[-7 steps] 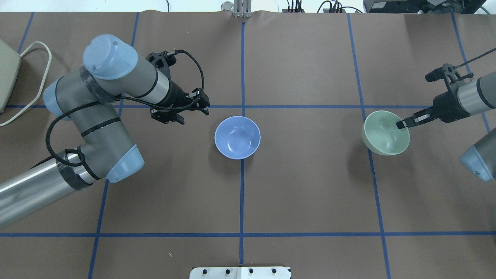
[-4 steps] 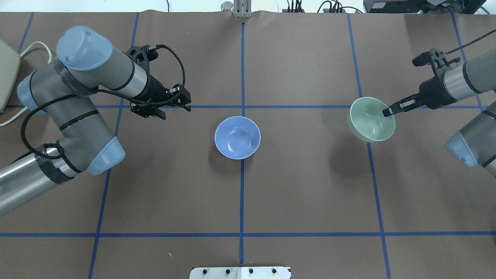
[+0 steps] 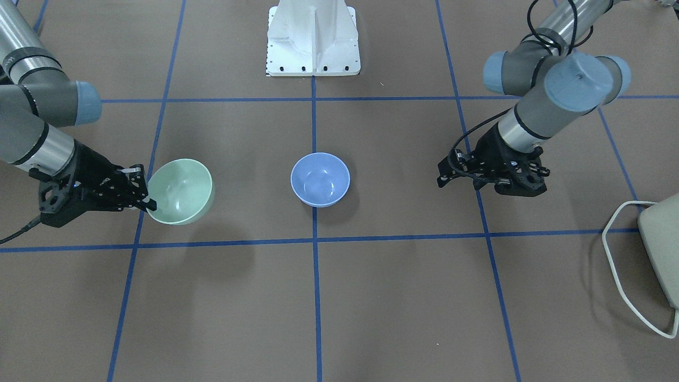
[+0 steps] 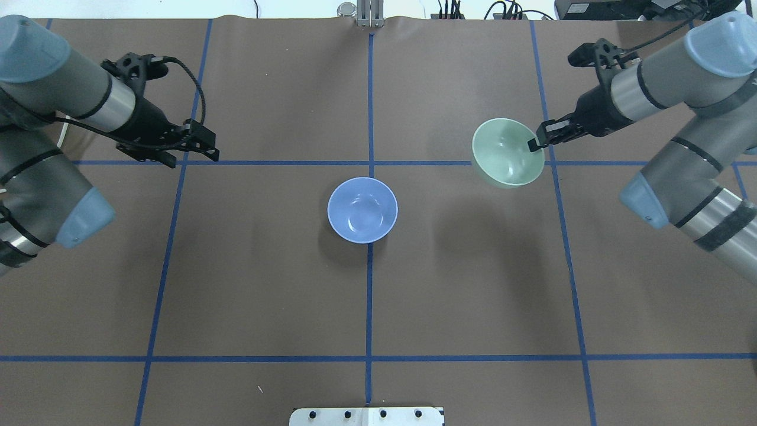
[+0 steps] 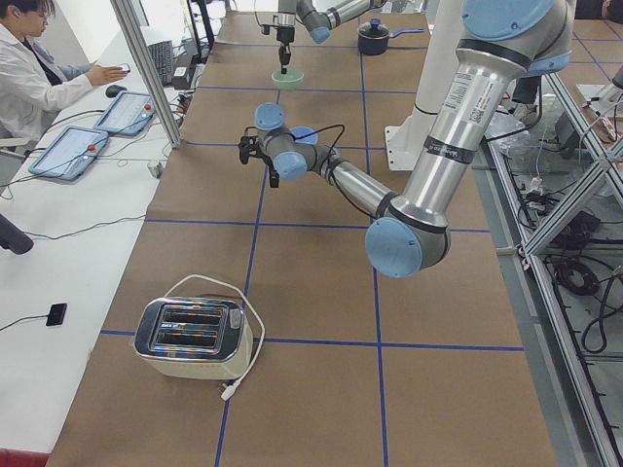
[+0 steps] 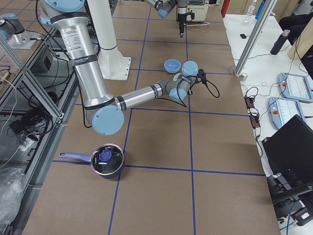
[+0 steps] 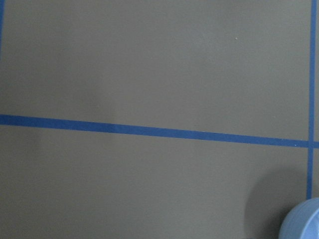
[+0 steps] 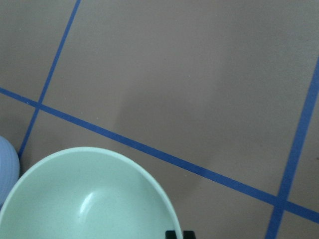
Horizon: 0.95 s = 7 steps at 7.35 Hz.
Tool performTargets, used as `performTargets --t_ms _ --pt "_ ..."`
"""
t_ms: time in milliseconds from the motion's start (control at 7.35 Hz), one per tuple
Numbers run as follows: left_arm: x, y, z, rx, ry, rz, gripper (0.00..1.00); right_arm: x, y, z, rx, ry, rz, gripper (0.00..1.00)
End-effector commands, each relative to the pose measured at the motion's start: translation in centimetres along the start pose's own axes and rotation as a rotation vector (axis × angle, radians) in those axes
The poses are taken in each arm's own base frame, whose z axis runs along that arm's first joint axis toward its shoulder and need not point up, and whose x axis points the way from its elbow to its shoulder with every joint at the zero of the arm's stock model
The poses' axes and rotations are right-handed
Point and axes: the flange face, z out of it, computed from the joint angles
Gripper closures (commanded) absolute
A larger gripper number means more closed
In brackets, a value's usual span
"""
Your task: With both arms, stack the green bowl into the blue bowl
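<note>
As seen from across the bench [image 3: 371, 297], my right end effector [image 3: 149, 204] was clamped on the rim of the green bowl [image 3: 183, 188], held tilted and clear of the surface, well apart from the blue bowl [image 3: 320, 179] standing at the centre. From overhead, my left end effector [image 4: 189, 155] hung spread wide and empty, off to the blue bowl's other side. My left wrist camera caught a sliver of the blue bowl at its lower right corner.
</note>
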Motion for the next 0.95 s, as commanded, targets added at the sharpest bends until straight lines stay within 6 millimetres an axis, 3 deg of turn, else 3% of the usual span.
performTargets --t_ms 0,272,545,817 --pt "-7.1 -0.3 -1.9 0.009 -0.046 0.085 0.03 -8.7 -1.6 3.4 -0.007 0.059 0.035 0.85" --pt "-9.7 -0.2 -2.5 0.009 -0.066 0.123 0.03 -16.5 -2.5 4.5 -0.048 0.108 0.039 0.85" --pt "-12.0 -0.2 -3.0 0.013 -0.088 0.154 0.03 -22.1 -1.9 7.1 -0.048 0.133 0.039 0.85" --pt "-12.2 -0.1 -2.9 0.013 -0.091 0.161 0.03 -24.9 -0.1 9.1 -0.054 0.128 0.038 0.85"
